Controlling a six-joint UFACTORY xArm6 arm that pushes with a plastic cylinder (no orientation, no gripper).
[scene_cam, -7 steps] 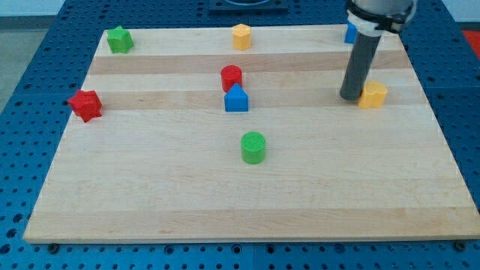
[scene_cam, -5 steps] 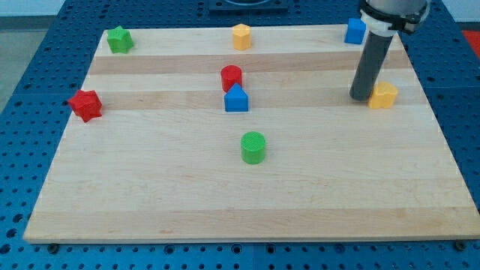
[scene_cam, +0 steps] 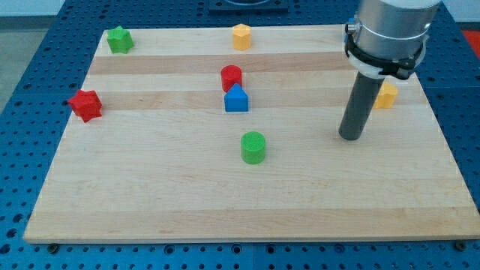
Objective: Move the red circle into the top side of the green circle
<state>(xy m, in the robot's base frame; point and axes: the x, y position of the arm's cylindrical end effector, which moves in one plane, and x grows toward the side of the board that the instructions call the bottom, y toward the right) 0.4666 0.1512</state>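
A pale wooden counter lies on a blue perforated base, with small blocks scattered mostly over its upper half. The tool here is a plain dark rod with nothing to open or clench, so it grips nothing; my tip rests on bare wood at about 3 o'clock from the green circle, well apart from it.

The red circle sits at 12 o'clock from the green circle, slightly toward the view's left, and it is not free-standing: a blue block with a peaked top lies just below it, touching or nearly so, squarely between it and the green circle.

That is the main risk. Pushed straight down from 12 o'clock, the red circle would likely drive the blue block ahead of it, and the blue block could strike the green circle and knock the goal away. The safer course, I judge, is to slide the red circle sideways clear of the blue block first, then bring it down. A round block also tends to slip off a narrow rod if contact is off-centre.

Travelling across from the right, my tip would move clear of the yellow block at 1 o'clock from it.
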